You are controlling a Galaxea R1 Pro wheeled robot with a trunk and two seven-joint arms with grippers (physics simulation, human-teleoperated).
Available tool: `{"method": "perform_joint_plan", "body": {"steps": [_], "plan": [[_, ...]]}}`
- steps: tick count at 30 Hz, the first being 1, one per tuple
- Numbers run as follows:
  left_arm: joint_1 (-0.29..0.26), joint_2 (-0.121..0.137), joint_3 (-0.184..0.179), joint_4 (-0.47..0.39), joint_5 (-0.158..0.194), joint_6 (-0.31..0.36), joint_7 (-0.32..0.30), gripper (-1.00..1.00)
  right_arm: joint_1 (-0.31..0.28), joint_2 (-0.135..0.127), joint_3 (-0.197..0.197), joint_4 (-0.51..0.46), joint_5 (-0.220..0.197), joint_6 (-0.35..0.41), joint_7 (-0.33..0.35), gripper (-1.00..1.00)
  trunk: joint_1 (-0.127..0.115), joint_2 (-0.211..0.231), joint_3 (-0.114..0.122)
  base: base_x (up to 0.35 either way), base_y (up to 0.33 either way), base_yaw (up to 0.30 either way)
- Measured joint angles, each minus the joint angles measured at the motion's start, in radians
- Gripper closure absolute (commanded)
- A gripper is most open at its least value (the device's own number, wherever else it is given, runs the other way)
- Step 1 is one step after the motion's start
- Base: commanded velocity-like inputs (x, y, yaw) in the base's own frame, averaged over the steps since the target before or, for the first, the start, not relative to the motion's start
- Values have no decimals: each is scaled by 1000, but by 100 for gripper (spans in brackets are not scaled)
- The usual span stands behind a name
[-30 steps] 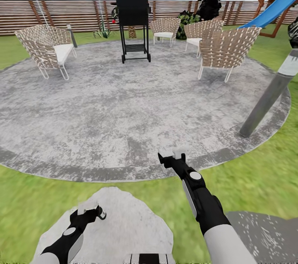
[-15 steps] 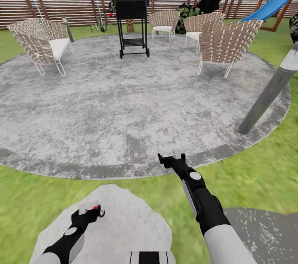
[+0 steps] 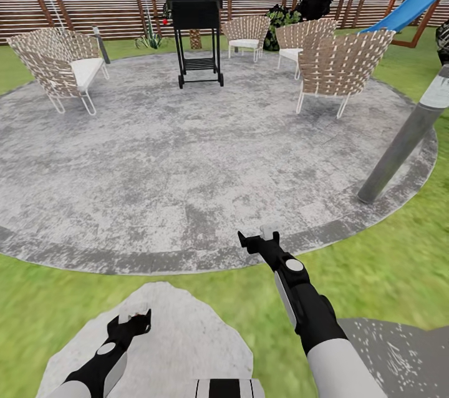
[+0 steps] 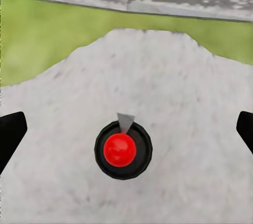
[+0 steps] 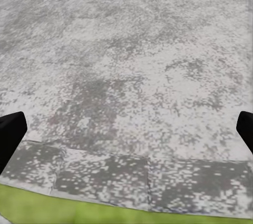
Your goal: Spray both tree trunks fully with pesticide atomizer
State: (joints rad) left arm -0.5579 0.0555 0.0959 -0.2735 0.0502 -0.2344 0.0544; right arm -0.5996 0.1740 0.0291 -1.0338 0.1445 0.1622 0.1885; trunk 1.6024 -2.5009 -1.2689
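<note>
Seeking the pesticide atomizer, which is below the left gripper, the robot faces a grey post [image 3: 399, 148] leaning at the paving's [image 3: 187, 167] right rim, left gripper [image 3: 134, 317] and right gripper [image 3: 259, 237] low, jaws released and empty, likely for travel.

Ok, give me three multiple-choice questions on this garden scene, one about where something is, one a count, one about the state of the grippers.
1. Where does the black grill stand?
A. at the far side of the round paved patio
B. on the grass beside the slide
C. right at the robot's base

2. How many woven chairs are around the patio?
A. two
B. four
C. six

3. How are the left gripper and right gripper?
A. both open and empty
B. left holding a bottle
C. right holding a bottle

Answers: 1 A, it stands on paving before the fence; 2 B, four show; 3 A, wrist views show fingers apart, nothing gripped.
</note>
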Motion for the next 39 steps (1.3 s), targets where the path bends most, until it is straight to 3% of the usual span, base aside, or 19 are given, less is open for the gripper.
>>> {"method": "perform_joint_plan", "body": {"steps": [5,19,25,26,28,35,39], "plan": [[0,3,0,1,1,0,1,-100,0,0,0,-3,0,0,0,-100,2,-1,-17,0,0,0],[0,9,-18,-8,-3,2,-7,-100,0,0,0,3,0,0,0,-100,8,-4,-92,0,0,-4],[0,11,-26,-14,-6,2,-8,-100,0,0,0,3,0,0,0,-100,8,-4,-99,0,0,-30],[-3,12,-46,-16,-38,1,-9,-100,0,0,-1,2,0,0,0,-100,8,-4,-99,0,0,0],[-4,12,-48,-17,-48,0,-8,-100,0,0,-1,2,0,0,0,-100,8,-4,-99,0,0,0],[-6,14,-49,-17,-54,-1,-7,-100,0,0,-1,2,0,0,0,-100,8,-4,-100,0,0,0],[-6,14,-49,-17,-54,-6,-7,-100,0,0,-1,2,0,0,0,-100,10,-5,-119,0,0,0]]}}
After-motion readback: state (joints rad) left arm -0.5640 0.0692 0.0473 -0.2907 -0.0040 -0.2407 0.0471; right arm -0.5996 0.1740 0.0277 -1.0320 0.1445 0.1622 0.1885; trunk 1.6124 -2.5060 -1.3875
